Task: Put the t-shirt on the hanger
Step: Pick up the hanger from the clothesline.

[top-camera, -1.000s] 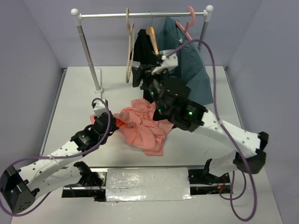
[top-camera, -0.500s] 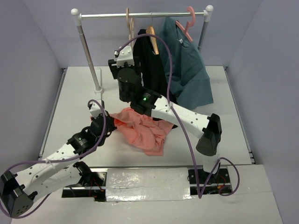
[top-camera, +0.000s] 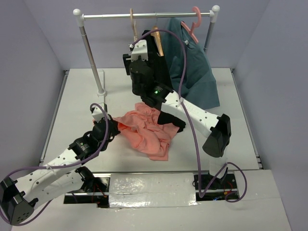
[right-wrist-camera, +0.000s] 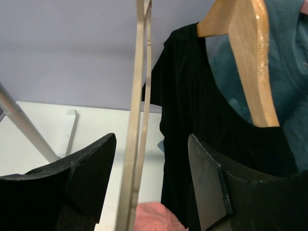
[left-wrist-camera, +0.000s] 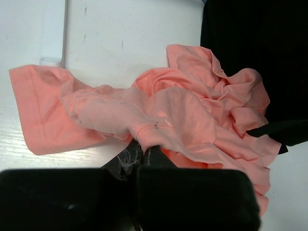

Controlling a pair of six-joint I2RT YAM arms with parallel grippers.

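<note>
White table (top-camera: 77,96), lilac walls (top-camera: 29,57); you have three shirts (top-camera: 197,72) and three hangers (top-camera: 156,36). Your left gripper (left-wrist-camera: 143,148) pinches the salmon-pink cloth t-shirt (left-wrist-camera: 192,110); your right gripper (right-wrist-camera: 151,139) gapes around the pale beige thin hanger (right-wrist-camera: 139,96).

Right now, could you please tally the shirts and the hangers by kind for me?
Shirts: 3 (salmon t-shirt, black shirt, teal shirt)
Hangers: 3 (beige hanger, wooden hanger, pink hanger)
Total: 6
</note>
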